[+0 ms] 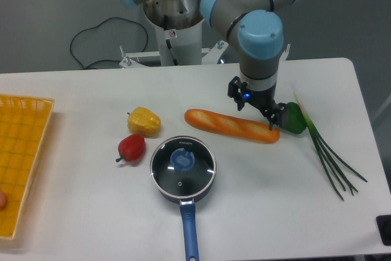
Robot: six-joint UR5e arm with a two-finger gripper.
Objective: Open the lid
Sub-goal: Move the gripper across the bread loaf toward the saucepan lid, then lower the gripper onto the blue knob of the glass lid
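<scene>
The lid (183, 164), a clear glass disc with a silver rim and a blue centre knob, rests flat on the dark saucepan (184, 191) with the long blue handle, near the table's front middle. My gripper (256, 113) hangs to the upper right of it, over the right end of the baguette (231, 125). Its two dark fingers stand apart with nothing between them. It is well clear of the lid.
A yellow pepper (143, 121) and a red pepper (131, 147) lie just left of the pan. A green pepper (294, 119) and spring onions (330, 157) lie at the right. A yellow basket (21, 157) sits at the left edge.
</scene>
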